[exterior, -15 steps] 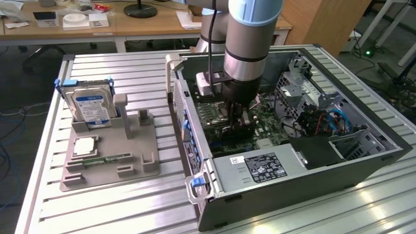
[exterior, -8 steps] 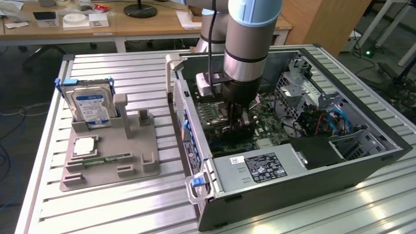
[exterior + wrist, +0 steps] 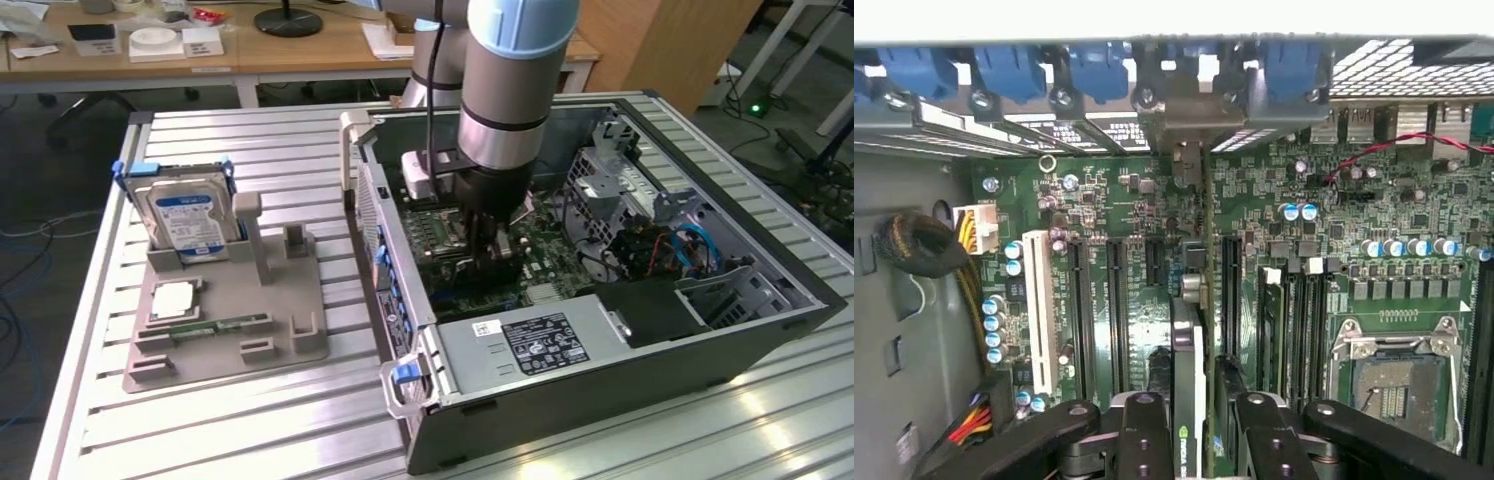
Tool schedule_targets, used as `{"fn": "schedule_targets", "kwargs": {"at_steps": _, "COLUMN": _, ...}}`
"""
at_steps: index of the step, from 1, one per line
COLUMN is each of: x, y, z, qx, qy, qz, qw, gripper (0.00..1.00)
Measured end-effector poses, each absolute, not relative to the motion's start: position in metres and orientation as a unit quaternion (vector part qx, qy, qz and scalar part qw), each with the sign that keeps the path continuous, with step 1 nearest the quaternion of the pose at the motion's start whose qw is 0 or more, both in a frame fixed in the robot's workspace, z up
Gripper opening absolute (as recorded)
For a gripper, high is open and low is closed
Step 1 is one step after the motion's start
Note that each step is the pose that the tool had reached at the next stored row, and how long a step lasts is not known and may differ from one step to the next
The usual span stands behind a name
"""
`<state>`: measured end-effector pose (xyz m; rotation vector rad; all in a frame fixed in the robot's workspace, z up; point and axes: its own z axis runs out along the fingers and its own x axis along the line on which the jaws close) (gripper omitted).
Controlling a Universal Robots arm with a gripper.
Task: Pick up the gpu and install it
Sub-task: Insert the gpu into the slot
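Observation:
The gpu (image 3: 1189, 360) is seen edge-on, a thin card standing upright on the green motherboard (image 3: 1124, 200) among the long black expansion slots (image 3: 1116, 300). Its metal end bracket (image 3: 1187, 120) reaches the case's rear wall under the blue latches (image 3: 1094, 70). My gripper (image 3: 1196, 405) is part open around the card, one black finger off each face. In the exterior view my gripper (image 3: 487, 250) is lowered deep into the open computer case (image 3: 747, 330), over the motherboard (image 3: 561, 262). Whether the card's edge sits fully in a slot cannot be told.
A grey fixture (image 3: 227, 340) at the exterior view's left holds the silver hard drive (image 3: 187, 220), a square chip (image 3: 174, 300) and a narrow memory stick (image 3: 214, 327). Inside the case are the power supply (image 3: 534, 340), drive cage, cables (image 3: 924, 250) and the CPU socket (image 3: 1394, 380).

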<state>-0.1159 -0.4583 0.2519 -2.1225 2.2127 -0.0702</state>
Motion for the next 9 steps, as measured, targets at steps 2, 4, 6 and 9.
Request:
{"fn": "schedule_targets", "kwargs": {"at_steps": 2, "x": -0.116, "y": -0.458, "z": 0.256, "qx": -0.691, "qy": 0.721, "qz": -0.024, "qw": 0.039, "gripper": 0.31}}
{"fn": "schedule_targets", "kwargs": {"at_steps": 4, "x": -0.117, "y": -0.458, "z": 0.26, "qx": -0.691, "qy": 0.721, "qz": -0.025, "qw": 0.04, "gripper": 0.31}}
{"fn": "schedule_targets", "kwargs": {"at_steps": 6, "x": -0.117, "y": -0.458, "z": 0.266, "qx": -0.691, "qy": 0.721, "qz": -0.027, "qw": 0.041, "gripper": 0.31}}
{"fn": "schedule_targets", "kwargs": {"at_steps": 9, "x": -0.117, "y": -0.458, "z": 0.273, "qx": -0.691, "qy": 0.721, "qz": -0.029, "qw": 0.043, "gripper": 0.31}}
